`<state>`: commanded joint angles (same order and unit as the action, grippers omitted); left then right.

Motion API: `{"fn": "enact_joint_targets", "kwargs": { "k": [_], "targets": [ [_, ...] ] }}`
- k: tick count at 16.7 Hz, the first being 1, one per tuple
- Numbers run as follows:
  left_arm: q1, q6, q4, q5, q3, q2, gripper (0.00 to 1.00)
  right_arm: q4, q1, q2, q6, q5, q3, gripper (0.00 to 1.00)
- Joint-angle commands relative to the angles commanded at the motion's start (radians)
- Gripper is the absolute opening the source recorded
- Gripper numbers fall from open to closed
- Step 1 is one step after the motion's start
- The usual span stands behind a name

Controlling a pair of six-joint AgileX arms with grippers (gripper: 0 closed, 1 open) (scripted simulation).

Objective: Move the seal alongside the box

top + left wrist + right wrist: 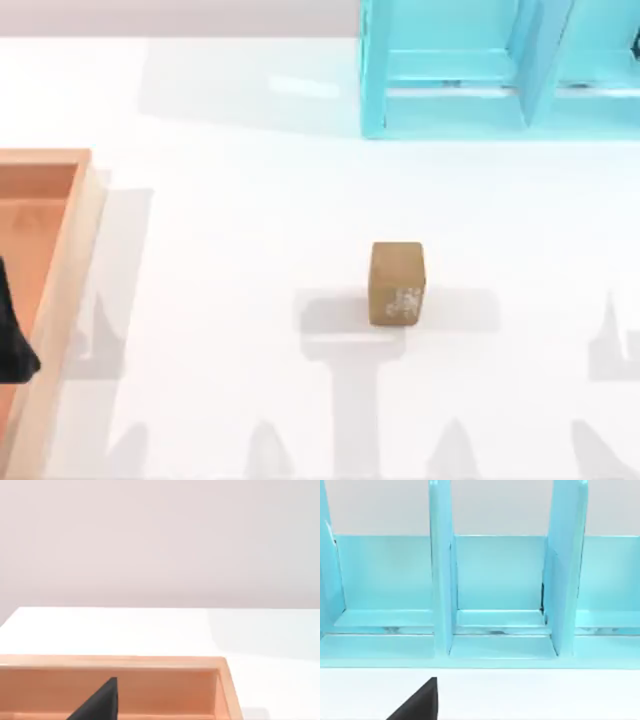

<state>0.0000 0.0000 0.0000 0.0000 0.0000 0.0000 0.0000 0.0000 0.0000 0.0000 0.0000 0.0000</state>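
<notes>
Dark gripper (14, 345) of the left arm hangs over the box (62, 290) at the counter's left edge; whether it is spread or closed I cannot tell. From the left wrist, that wooden tray's light rim (150, 661) and orange-brown inner wall show on the white counter (230, 220). Standing alone near the middle of the counter, well apart from the box, is the seal (396, 283), its whitish speckled face toward the near edge. At the far right stands a turquoise shelf frame (470, 70). The right wrist faces that shelf frame's compartments (497, 575), a dark piece of the right gripper (420, 702) low in view.
</notes>
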Motion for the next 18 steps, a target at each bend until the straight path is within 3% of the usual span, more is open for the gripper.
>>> {"fn": "enact_joint_targets", "kwargs": {
  "k": [7, 18],
  "targets": [
    [-0.042, -0.030, -0.079, 0.002, 0.125, 0.120, 1.00, 0.000, 0.000, 0.000, 0.000, 0.000, 0.000, 1.00],
    [-0.255, -0.252, -0.525, 0.009, 0.824, 0.801, 1.00, 0.000, 0.000, 0.000, 0.000, 0.000, 0.000, 1.00]
  ]
}}
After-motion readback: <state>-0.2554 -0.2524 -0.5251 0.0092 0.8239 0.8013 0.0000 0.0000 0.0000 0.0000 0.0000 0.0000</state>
